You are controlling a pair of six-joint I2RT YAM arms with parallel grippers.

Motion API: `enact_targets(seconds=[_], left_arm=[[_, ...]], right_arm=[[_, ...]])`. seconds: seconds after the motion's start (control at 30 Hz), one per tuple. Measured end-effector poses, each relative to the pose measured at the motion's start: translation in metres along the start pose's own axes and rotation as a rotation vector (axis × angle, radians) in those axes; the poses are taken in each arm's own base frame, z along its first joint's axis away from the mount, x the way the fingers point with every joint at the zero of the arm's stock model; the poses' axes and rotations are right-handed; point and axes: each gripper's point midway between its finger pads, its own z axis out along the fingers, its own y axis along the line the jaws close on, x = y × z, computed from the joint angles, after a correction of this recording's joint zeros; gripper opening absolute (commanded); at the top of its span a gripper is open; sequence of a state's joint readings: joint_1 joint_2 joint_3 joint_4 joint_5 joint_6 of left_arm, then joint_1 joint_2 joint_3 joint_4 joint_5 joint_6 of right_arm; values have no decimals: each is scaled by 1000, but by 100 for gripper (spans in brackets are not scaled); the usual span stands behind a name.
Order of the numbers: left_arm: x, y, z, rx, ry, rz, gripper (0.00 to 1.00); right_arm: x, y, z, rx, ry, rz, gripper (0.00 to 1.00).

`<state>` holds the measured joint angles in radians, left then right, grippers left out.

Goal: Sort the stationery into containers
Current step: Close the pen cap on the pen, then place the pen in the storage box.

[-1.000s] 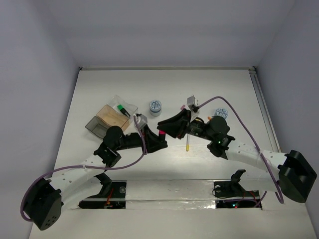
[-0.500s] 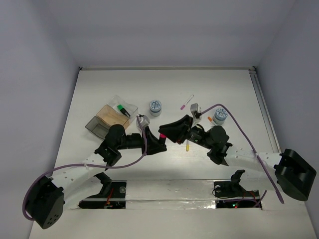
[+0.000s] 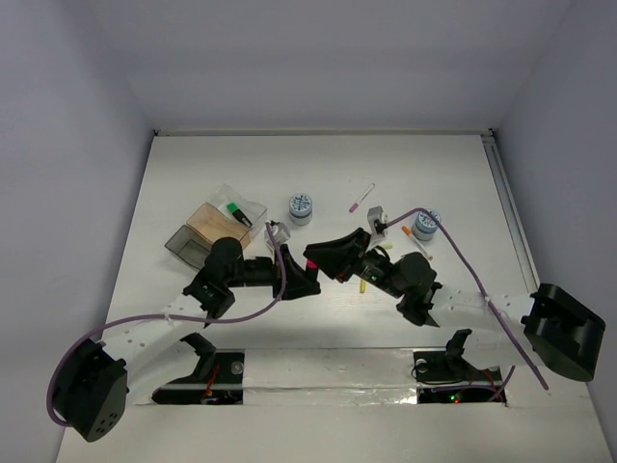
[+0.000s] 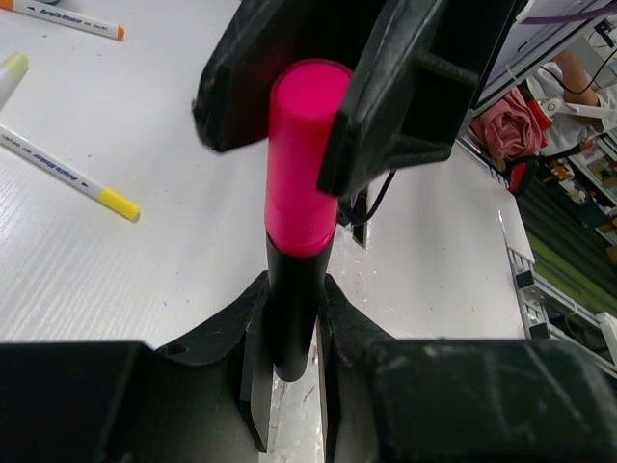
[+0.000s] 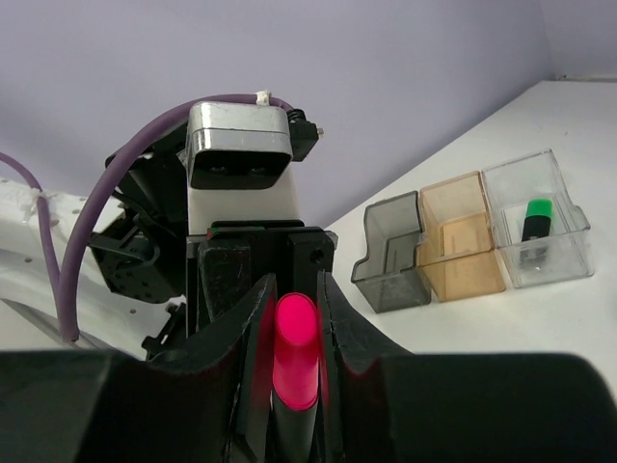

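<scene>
The right fingers (image 5: 253, 340) pinch the pink-capped marker (image 5: 296, 349), trays (image 5: 465, 243) beyond.

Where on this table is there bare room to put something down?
The widest bare patch is the far strip of table, between the back wall and the trays and left disc. Also free: the right side, between right disc and side rail. The centre is crowded: left pincer and right pincer both grip the pink-capped marker, pens lying nearby.

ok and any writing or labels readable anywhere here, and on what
Nothing reads clearly.
Yellow-tipped white pen: black print on barrel, too blurred.
Orange-tipped white pen: black print, too blurred.
Blue-white discs: top pattern too small to read.
</scene>
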<state>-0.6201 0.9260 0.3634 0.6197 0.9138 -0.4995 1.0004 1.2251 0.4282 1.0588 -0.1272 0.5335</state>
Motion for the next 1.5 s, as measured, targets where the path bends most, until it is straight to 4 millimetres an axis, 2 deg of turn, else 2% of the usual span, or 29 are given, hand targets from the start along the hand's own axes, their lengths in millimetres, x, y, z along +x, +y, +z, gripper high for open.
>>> enact_targets(seconds=[0.13, 0.3, 0.47, 1.0, 1.1, 1.13, 1.17, 1.2, 1.3, 1.33, 1.43, 1.5], left_arm=[[0, 0, 0, -2, -1, -3, 0], [-3, -3, 0, 14, 0, 2, 0], [-2, 0, 0, 6, 4, -21, 0], [-10, -2, 0, 16, -21, -35, 0], [-12, -3, 0, 18, -30, -37, 0], [-14, -3, 0, 19, -36, -35, 0], [-17, -3, 0, 18, -47, -29, 0], [-29, 1, 2, -6, -99, -7, 0], [-55, 6, -1, -41, -195, 44, 0], [-72, 7, -2, -60, -264, 81, 0], [-103, 2, -7, -72, -386, 158, 0], [-113, 0, -9, -77, -429, 179, 0]], right_arm=[[3, 1, 3, 14, 9, 4, 0], [0, 2, -7, 43, -1, 16, 0], [5, -4, -5, 59, -10, 43, 0], [3, -6, -7, 89, -30, 92, 0], [2, -8, -7, 105, -38, 105, 23], [-1, -8, -7, 114, -45, 109, 39], [-4, -7, -6, 121, -53, 114, 44], [6, -2, -9, 112, 1, 116, 49], [9, -1, -13, 153, 25, 121, 68], [22, 2, -18, 156, 85, 123, 72], [65, -2, -35, 208, 260, 117, 81], [73, -9, -44, 252, 306, 106, 85]])
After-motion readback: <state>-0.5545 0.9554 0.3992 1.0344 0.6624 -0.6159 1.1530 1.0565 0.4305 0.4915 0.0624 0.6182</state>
